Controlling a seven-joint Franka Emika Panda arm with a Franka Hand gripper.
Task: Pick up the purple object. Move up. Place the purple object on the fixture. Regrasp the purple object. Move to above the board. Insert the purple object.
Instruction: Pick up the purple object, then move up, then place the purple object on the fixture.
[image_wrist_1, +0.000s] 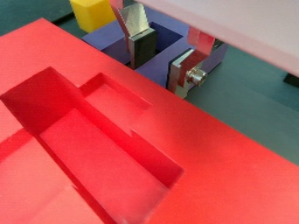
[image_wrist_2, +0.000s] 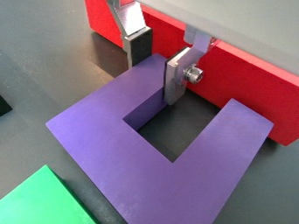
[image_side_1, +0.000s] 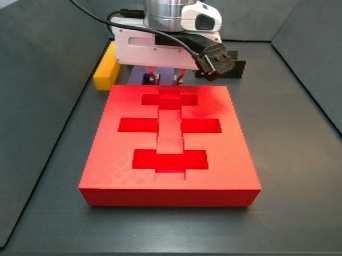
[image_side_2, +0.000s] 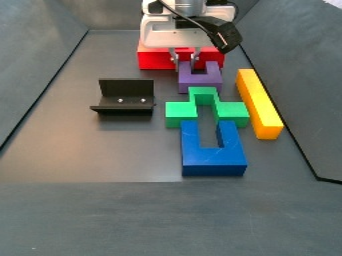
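The purple object (image_side_2: 201, 76) is a U-shaped block lying flat on the floor, its prongs pointing at the board (image_side_1: 171, 140). In both wrist views my gripper (image_wrist_2: 158, 68) (image_wrist_1: 163, 61) straddles one prong near its tip. One finger (image_wrist_2: 138, 48) sits against the prong's outer side and the other finger (image_wrist_2: 176, 77) against its inner wall, shut on it. In a side view the board hides much of the purple object. The fixture (image_side_2: 123, 98) stands apart on the floor.
A green cross block (image_side_2: 207, 128) and a blue block lie just in front of the purple object. A yellow bar (image_side_2: 257, 100) (image_side_1: 106, 66) lies beside them. The board's edge (image_wrist_2: 233, 61) rises right behind the gripped prong. Dark walls enclose the floor.
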